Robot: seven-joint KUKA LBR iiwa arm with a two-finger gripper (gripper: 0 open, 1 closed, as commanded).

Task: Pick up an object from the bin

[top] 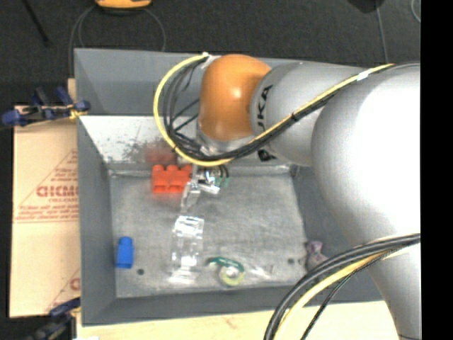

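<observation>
My gripper [204, 180] pokes out from under the arm's orange cover, near the bin's back wall. It hangs just right of an orange-red block [168, 180] with studs on top, which lies at the back of the bin floor. A clear plastic piece [187, 248] stretches from just below the gripper toward the front. I see nothing held in the gripper.
A small blue cylinder [124, 252] lies at the front left. A green and yellow ring-shaped thing [228, 270] sits near the front wall. A small purple thing [313, 250] rests at the right wall. The arm covers the bin's right and back.
</observation>
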